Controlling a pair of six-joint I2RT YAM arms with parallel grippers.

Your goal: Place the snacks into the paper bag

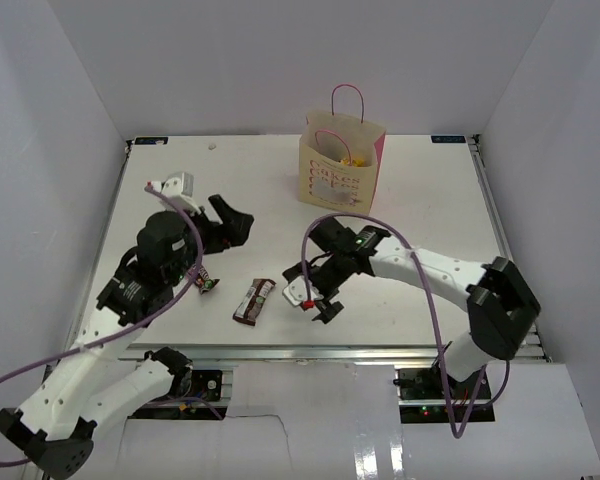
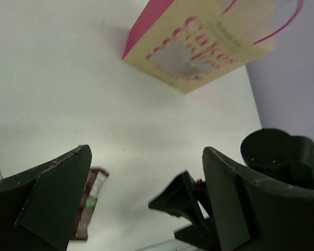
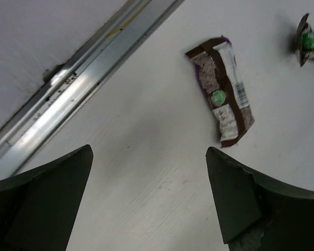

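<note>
- From above, we see the paper bag [image 1: 340,172] upright at the far middle of the surface [image 1: 435,205], with something yellow inside. A brown bar [image 1: 254,300] and a small wrapper [image 1: 208,284] lie near the front edge.
- The left wrist view shows the left gripper [image 2: 145,151] spread wide and empty, the bag beyond it.
- The right wrist view shows the right gripper [image 3: 149,151] wide and empty, the bar beyond its fingers.

Bare table [image 1: 270,200] lies open between my left gripper [image 1: 232,218] and the paper bag [image 1: 340,170]. My right gripper [image 1: 310,290] has the brown bar [image 1: 254,300] just beside it, lying flat on the table.
</note>
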